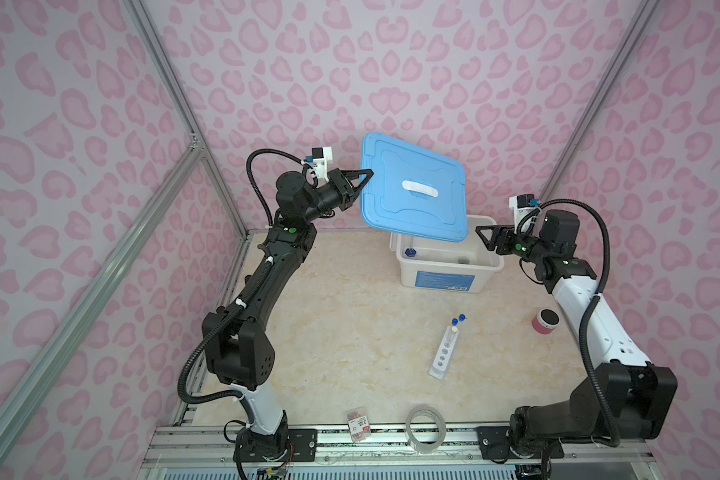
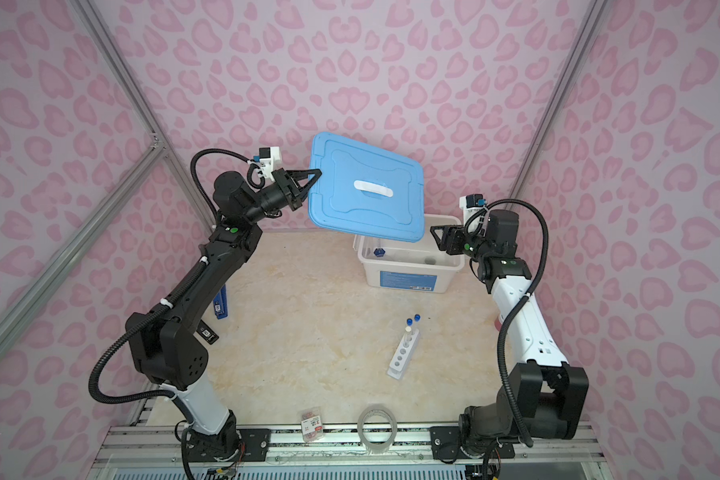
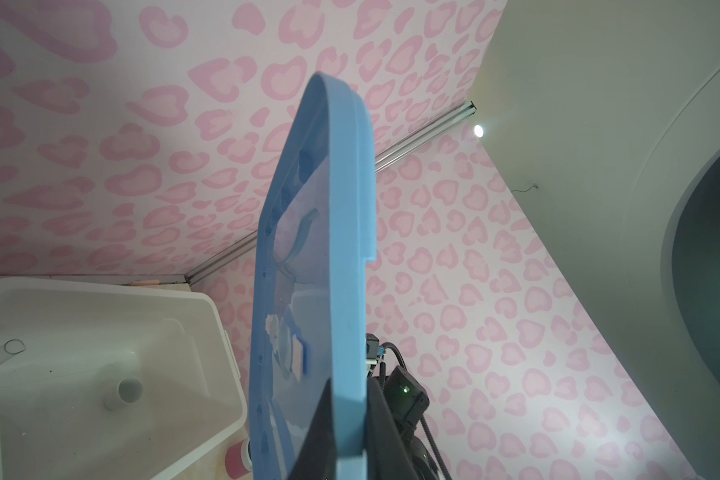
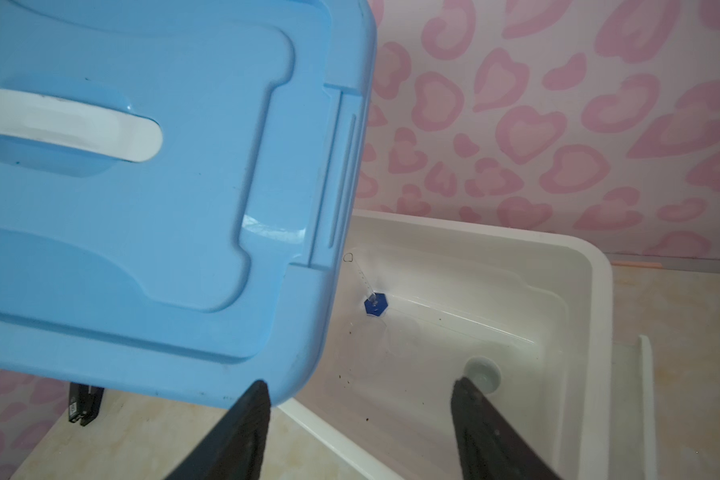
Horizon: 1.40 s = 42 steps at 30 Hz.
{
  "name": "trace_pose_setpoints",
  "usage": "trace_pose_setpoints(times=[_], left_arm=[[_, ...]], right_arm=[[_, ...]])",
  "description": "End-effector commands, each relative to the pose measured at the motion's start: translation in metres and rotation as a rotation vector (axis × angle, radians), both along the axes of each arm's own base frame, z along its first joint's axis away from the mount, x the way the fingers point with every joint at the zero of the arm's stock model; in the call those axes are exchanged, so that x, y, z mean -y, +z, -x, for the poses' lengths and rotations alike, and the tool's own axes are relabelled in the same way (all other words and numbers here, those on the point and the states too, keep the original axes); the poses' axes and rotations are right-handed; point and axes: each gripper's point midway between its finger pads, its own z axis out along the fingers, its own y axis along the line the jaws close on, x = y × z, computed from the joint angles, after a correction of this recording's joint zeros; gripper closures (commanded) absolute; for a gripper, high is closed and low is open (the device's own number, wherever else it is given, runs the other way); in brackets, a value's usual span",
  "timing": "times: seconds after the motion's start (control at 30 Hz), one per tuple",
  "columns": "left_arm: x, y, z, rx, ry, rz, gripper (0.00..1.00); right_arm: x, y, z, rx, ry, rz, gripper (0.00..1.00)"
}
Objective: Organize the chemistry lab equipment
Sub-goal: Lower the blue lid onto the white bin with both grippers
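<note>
The white bin (image 1: 409, 277) stands open at the far side of the table (image 1: 350, 332), with a blue label on its front wall. Above the bin and to its left, the left fingers (image 3: 323, 428) pinch the edge of the blue lid (image 1: 391, 208), one finger on each face. The lid hangs tilted in the air with its lower corner over the middle of the bin and its white handle (image 1: 416, 189) facing up. The right fingers (image 4: 242, 432) are spread wide with nothing between them, at the bin's right rim and pointing in over it.

Inside the bin, near its left wall, is the small blue-based cylinder (image 4: 375, 305). It has a dark blue six-sided foot and a thin clear marked tube that ends in a pouring lip. I cannot tell whether it stands straight or leans on the wall. Toward the bin's front right corner sits the small white cup (image 3: 123, 392), short and round, its mouth grey in shadow.

In front of the bin and well apart from it, the white six-hole rack (image 1: 443, 355) lies on the table, long and narrow, one end pointing toward the bin. A clear tube with a pale top (image 1: 454, 329) stands in the end nearest the bin, and the other holes that show are empty. Standing in that same end, the blue-capped test tubes (image 1: 455, 321) show only as two blue caps. Their clear bodies are too faint to make out.
</note>
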Motion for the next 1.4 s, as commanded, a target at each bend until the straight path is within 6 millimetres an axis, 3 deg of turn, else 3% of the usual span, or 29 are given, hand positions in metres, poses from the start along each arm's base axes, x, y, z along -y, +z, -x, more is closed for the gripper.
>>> trace_pose_setpoints(times=[0.0, 0.07, 0.33, 0.53, 0.7, 0.83, 0.97, 1.37], left_arm=[[0.006, 0.018, 0.006, 0.067, -0.061, 0.047, 0.96], [0.008, 0.016, 0.004, 0.066, -0.071, 0.049, 0.96], [0.024, 0.010, -0.002, 0.058, -0.120, 0.045, 0.96], [0.035, -0.008, -0.013, 0.029, -0.130, 0.033, 0.96], [0.040, -0.022, -0.025, 0.017, -0.128, 0.020, 0.97], [0.047, -0.041, -0.036, 0.000, -0.121, -0.001, 0.97], [0.053, -0.073, -0.051, -0.049, -0.108, -0.039, 0.95], [0.063, -0.141, -0.083, -0.140, -0.065, -0.113, 0.79]], right_arm=[[-0.022, 0.018, -0.003, 0.053, 0.166, -0.104, 0.29], [-0.027, 0.019, -0.006, 0.067, 0.209, -0.136, 0.28], [-0.024, -0.007, -0.025, 0.025, 0.234, -0.154, 0.27], [-0.026, -0.011, -0.024, 0.028, 0.262, -0.166, 0.28], [-0.016, -0.009, -0.019, 0.031, 0.244, -0.166, 0.32], [-0.007, -0.011, -0.016, 0.025, 0.215, -0.164, 0.34], [-0.003, -0.019, -0.017, 0.001, 0.186, -0.157, 0.36], [0.010, -0.044, -0.025, -0.064, 0.108, -0.165, 0.43]])
